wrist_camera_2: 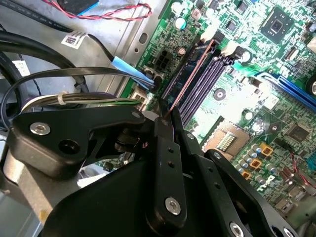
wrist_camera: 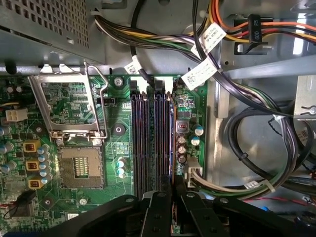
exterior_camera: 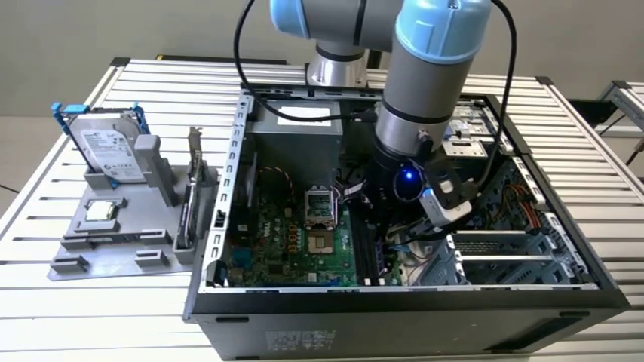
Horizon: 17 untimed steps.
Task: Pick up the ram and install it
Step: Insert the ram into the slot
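The ram [wrist_camera_2: 190, 74] stood edge-on in the outermost memory slot [wrist_camera: 170, 143], clamped between the gripper [wrist_camera_2: 165, 116] fingers, at the motherboard's [wrist_camera: 74, 207] three o'clock side. Insertion looked begun; whether it was fully seated and latched I could not tell.

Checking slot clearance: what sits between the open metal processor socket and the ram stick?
In the first wrist view, empty dark memory slots lie between the open metal processor socket and the thin dark ram stick.
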{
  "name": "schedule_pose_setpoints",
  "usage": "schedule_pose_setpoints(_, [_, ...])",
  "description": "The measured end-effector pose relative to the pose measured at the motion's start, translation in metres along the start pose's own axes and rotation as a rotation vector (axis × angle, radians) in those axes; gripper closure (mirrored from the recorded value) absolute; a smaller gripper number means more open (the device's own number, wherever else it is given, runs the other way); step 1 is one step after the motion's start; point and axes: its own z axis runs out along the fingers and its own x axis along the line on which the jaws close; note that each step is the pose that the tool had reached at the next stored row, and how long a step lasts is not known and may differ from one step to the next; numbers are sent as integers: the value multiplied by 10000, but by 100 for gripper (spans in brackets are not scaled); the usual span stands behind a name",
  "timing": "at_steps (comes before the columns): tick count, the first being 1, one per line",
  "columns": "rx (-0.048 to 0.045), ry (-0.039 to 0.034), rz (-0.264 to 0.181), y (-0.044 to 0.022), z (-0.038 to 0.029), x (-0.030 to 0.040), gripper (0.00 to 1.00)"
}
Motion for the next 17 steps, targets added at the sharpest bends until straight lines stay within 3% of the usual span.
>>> schedule_pose_setpoints(17, [1, -2, -4, 6, 41, 21, 100])
